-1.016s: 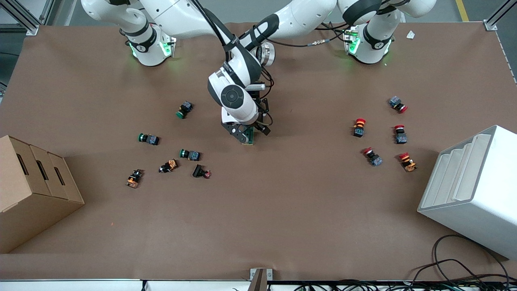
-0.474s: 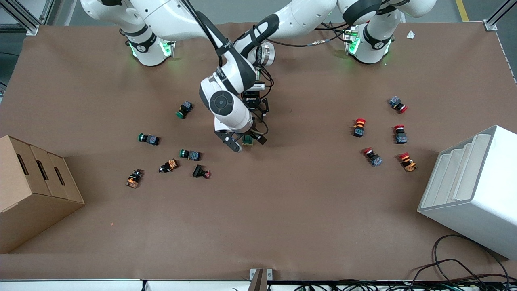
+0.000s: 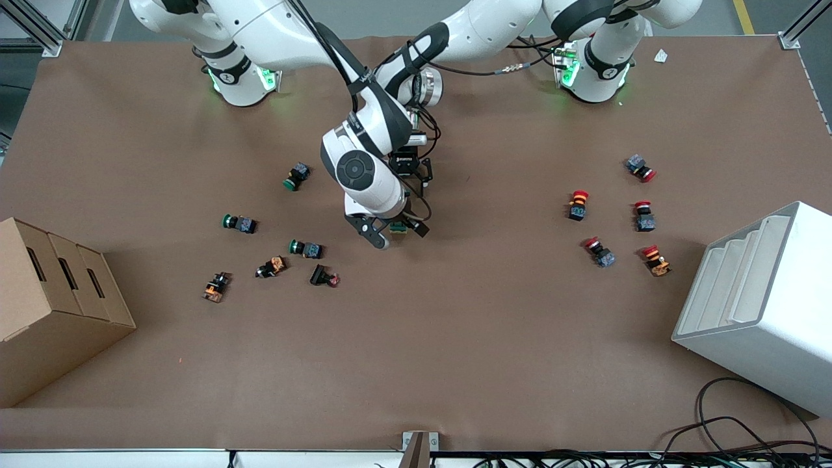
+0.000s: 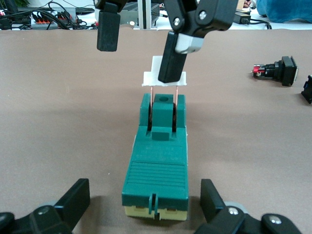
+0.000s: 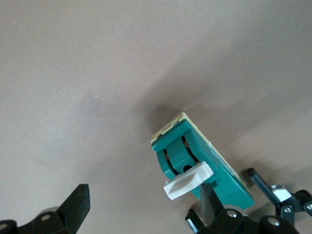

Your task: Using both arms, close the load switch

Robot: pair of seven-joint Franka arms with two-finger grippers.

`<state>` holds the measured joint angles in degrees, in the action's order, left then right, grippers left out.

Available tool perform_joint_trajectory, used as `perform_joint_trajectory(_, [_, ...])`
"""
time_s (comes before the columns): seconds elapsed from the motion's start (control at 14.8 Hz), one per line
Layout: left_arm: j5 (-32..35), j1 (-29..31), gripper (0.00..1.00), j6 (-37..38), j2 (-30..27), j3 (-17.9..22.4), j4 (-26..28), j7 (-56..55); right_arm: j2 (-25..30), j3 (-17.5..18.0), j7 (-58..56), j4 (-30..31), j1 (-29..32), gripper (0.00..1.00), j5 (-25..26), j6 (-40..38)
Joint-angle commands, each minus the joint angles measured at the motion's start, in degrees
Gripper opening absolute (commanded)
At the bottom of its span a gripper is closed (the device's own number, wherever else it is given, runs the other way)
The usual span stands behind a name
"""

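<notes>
The switch (image 4: 157,163), a green block with a white lever (image 4: 150,73) raised at one end, lies flat near the table's centre, slightly toward twelve o'clock as the front camera sees it. Loose push-buttons (image 3: 305,249) lie at about eight to ten o'clock from it, toward my right arm's end.

Main risk, as I judge it: nothing grips the block. If my right claw pushes the lever now, the block may slide or tip instead of closing. The finger could also slip off the thin lever edge.

My left claw (image 4: 144,187) is released, low at the table, its fingers (image 4: 78,197) spread either side of the block's base end without visibly touching it. My right arm reaches down steeply over the block. My right claw (image 3: 396,232) is also released, and one of its fingers (image 4: 173,58) rests against the lever.
</notes>
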<state>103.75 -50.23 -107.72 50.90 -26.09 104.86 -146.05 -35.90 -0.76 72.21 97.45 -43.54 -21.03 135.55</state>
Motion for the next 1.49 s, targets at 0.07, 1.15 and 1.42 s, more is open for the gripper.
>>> perform_joint_trajectory(0.07, [0.93,-0.66,0.99,-1.35,3.86,-0.01,-1.59,-1.08,-3.03,0.41,-0.23,-3.75,0.39,1.00,-0.15,0.59])
perform_joint_trajectory(1.15, [1.01,-0.66,0.99,-1.18,4.21,0.08,-1.68,-1.08,-8.40,0.41,-2.86,-9.11,4.42,1.00,0.11,2.09])
perform_joint_trajectory(1.42, [1.01,-0.66,0.99,-1.09,4.21,0.08,-1.68,-1.08,-8.40,0.41,-2.86,-10.88,5.57,1.00,0.02,-0.55])
